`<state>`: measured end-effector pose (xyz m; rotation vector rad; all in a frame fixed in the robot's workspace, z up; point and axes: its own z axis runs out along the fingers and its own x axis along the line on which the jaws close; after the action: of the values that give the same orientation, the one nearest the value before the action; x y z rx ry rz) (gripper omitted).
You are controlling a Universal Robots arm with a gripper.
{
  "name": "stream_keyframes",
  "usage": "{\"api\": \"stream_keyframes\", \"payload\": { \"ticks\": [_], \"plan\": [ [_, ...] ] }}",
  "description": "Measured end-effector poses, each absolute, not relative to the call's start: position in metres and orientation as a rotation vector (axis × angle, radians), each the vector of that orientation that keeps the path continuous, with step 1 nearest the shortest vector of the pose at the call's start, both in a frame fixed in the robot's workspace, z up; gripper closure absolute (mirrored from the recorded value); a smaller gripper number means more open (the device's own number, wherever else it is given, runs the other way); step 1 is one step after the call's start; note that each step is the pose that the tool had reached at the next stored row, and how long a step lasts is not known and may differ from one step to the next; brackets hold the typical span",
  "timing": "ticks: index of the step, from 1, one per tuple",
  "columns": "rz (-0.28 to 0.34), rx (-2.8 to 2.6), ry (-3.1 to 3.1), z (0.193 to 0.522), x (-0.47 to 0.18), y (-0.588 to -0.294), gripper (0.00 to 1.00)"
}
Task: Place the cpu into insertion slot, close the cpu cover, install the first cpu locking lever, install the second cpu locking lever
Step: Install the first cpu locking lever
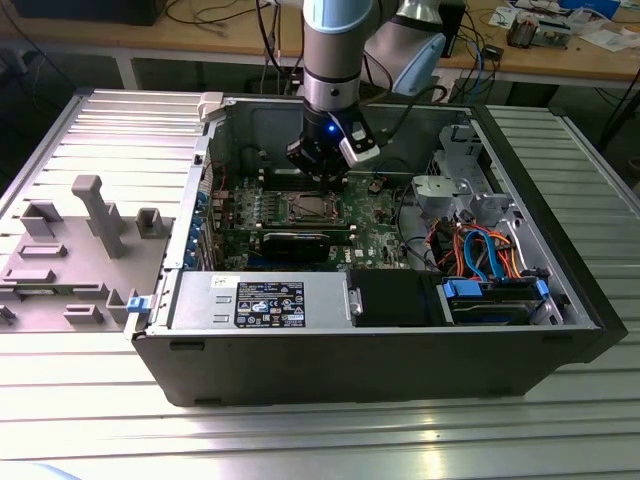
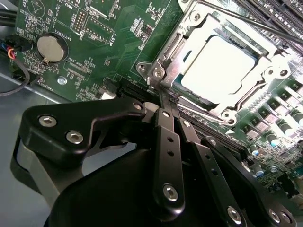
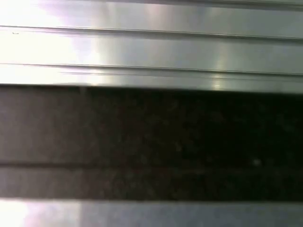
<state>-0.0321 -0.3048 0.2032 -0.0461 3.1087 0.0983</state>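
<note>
The cpu (image 2: 220,64) lies flat in its socket on the green motherboard (image 2: 94,28), its silvery top showing through the window of the cpu cover (image 2: 166,51), which is folded down over it. A thin metal lever rod (image 2: 246,21) runs along the socket's far side. My gripper (image 2: 163,94) is shut, with its two black fingers (image 2: 166,142) meeting at the socket corner beside a screw. I cannot tell whether the tips pinch a lever end. In the exterior view the gripper (image 1: 318,165) hangs just behind the socket (image 1: 305,207) inside the open computer case.
A coin battery (image 2: 50,47) sits on the board near the gripper. The case holds a power supply (image 1: 255,300) at the front and a drive bay with blue and orange cables (image 1: 490,262) on the exterior view's right. A grey fixture tray (image 1: 80,240) lies outside, on the left.
</note>
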Motion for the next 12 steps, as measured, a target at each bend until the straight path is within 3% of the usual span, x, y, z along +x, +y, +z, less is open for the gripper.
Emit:
{"api": "stream_keyframes", "payload": {
  "ticks": [12],
  "plan": [
    [0.098,-0.046,3.109,0.2065,-0.032,-0.3049,0.89]
  ]
}}
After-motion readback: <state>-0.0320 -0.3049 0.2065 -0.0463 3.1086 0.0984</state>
